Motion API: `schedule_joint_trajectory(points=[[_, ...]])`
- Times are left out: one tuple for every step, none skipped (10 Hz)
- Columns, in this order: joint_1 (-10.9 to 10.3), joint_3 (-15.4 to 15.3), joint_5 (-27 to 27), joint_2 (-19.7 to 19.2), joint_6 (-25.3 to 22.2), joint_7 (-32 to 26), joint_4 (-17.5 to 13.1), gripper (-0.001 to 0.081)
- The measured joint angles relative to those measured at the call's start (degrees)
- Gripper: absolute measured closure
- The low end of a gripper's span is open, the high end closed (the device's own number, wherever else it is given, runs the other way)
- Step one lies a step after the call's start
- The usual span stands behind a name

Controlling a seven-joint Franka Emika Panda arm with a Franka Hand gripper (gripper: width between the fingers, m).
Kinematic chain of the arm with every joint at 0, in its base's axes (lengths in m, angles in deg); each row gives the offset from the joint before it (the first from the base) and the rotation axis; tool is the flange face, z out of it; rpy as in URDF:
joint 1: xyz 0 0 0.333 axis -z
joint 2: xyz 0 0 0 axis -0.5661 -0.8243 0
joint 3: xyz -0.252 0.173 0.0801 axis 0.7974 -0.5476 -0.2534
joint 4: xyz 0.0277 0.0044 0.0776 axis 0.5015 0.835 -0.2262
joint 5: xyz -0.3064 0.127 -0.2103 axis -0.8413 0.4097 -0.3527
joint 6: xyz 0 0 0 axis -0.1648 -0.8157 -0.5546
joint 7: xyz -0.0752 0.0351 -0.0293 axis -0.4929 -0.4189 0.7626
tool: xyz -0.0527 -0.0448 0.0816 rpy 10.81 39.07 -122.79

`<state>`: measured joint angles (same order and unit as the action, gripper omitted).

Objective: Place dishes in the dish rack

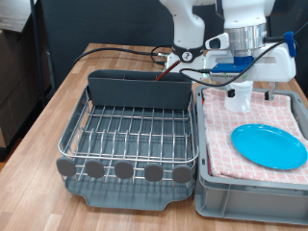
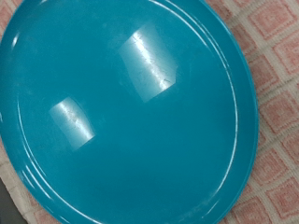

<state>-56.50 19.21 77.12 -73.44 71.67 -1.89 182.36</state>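
Observation:
The round light-blue plate point(image 1: 269, 145) lies flat on the red-checked cloth point(image 1: 226, 130) at the exterior view's right. It fills the wrist view point(image 2: 131, 112), with cloth at the edges. The dish rack point(image 1: 130, 135) stands at the left with bare wires, and its tall grey utensil bin point(image 1: 140, 90) is at the back. The arm's hand hangs over the cloth's far end, up and left of the plate. A white upright shape point(image 1: 241, 94) sits under it; I cannot tell whether this is the cup or the fingers. No fingers show in the wrist view. The spoon is out of view.
The cloth lines a grey crate point(image 1: 207, 188) that stands right beside the rack. Round grey discs point(image 1: 123, 170) run along the rack's front. Black cables point(image 1: 125, 50) trail over the wooden table behind the rack.

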Motion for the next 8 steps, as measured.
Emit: schedule_joint_trajectory(points=[[-0.1,-0.3,4.7,-1.2,1.2,-4.4,0.1,0.0003],[-0.1,-0.6,8.3,-2.3,2.2,-7.4,0.1,0.0003],[-0.1,-1.0,11.3,-3.3,2.9,-10.0,0.1,0.0003],[-0.1,-1.5,14.3,-4.2,3.4,-12.6,0.1,0.0003],[-0.1,-2.0,17.7,-5.0,4.0,-15.5,0.0,0.0003],[-0.1,-2.6,20.6,-5.8,4.5,-18.4,-0.3,0.0003],[0.0,-3.1,23.4,-6.5,5.0,-21.0,-0.5,0.0003],[0.0,-3.6,25.9,-7.3,5.4,-23.5,-0.9,0.0003]])
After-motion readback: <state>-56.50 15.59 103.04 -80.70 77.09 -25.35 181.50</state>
